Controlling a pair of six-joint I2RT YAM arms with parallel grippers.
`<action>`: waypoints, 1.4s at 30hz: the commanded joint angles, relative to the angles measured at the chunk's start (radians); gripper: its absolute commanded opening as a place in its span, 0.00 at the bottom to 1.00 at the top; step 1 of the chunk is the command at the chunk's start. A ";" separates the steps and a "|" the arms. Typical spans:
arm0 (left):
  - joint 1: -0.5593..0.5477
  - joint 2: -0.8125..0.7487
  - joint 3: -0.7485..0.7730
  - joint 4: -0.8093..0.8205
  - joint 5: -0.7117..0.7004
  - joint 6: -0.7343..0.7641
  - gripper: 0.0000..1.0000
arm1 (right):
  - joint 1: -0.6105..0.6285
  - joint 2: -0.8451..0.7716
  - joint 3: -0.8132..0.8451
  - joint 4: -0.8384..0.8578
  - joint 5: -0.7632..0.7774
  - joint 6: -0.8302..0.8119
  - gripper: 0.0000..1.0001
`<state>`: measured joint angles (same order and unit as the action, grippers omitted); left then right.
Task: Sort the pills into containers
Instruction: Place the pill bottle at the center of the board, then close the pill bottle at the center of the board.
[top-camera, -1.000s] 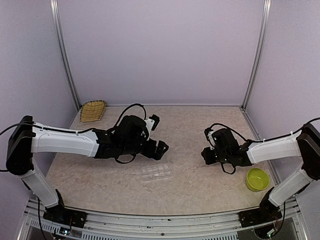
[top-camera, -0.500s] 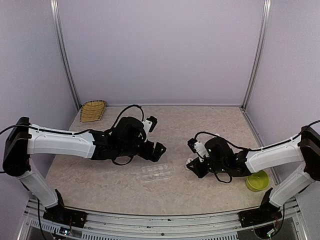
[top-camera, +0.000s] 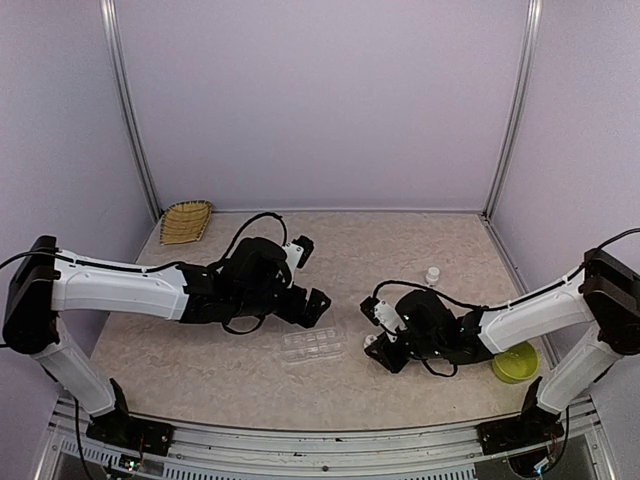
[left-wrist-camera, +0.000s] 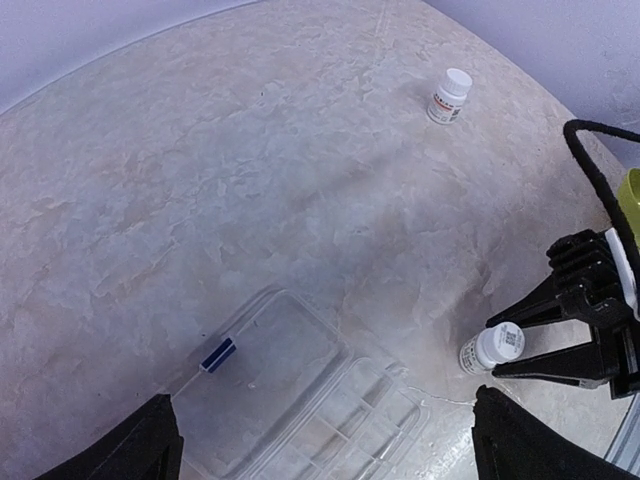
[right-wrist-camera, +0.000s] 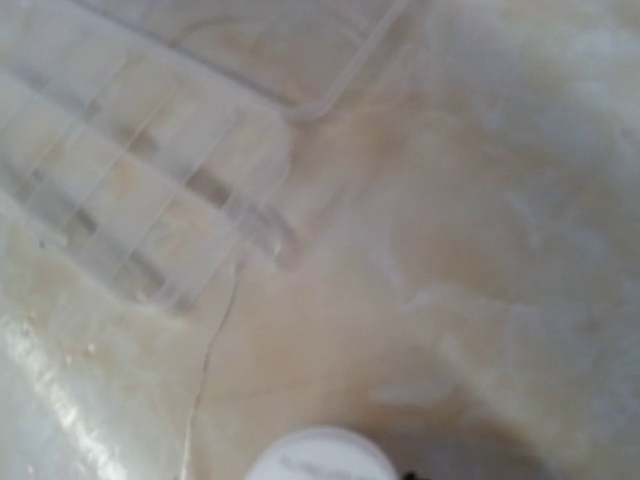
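Observation:
The clear organizer box (top-camera: 313, 347) lies open at the front middle, its lid (left-wrist-camera: 262, 362) flat beside the containers (left-wrist-camera: 352, 432), which also show blurred in the right wrist view (right-wrist-camera: 130, 180). No pills show in any view. My left gripper (top-camera: 310, 305) hangs open above the box's far side, its fingertips (left-wrist-camera: 140, 450) wide apart. My right gripper (top-camera: 383, 347) is just right of the box, its fingers (left-wrist-camera: 556, 300) closed on either side of a small white bottle (left-wrist-camera: 492, 347) that stands on the table; its cap (right-wrist-camera: 320, 458) fills the bottom of the right wrist view.
Another white bottle (top-camera: 432, 274) stands at the back right, also in the left wrist view (left-wrist-camera: 451, 96). A yellow-green bowl (top-camera: 515, 362) sits at the front right. A wicker basket (top-camera: 187, 221) lies in the back left corner.
My right arm has swung left and toward the front to the box's right end, carrying the small bottle along. The left arm has barely shifted.

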<state>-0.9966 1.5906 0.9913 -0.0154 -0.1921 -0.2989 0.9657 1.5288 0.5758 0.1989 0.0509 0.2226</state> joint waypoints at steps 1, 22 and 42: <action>-0.007 0.021 0.022 -0.001 -0.005 0.003 0.99 | 0.020 0.009 0.023 -0.018 0.011 -0.015 0.36; -0.077 0.158 0.192 -0.083 0.076 0.157 0.99 | 0.006 -0.346 -0.021 -0.249 0.118 0.142 0.97; -0.146 0.454 0.489 -0.265 0.129 0.253 0.83 | -0.076 -0.624 -0.116 -0.471 0.436 0.490 1.00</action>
<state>-1.1385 2.0037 1.4338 -0.2371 -0.0631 -0.0696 0.9020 0.9180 0.4828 -0.2409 0.4492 0.6666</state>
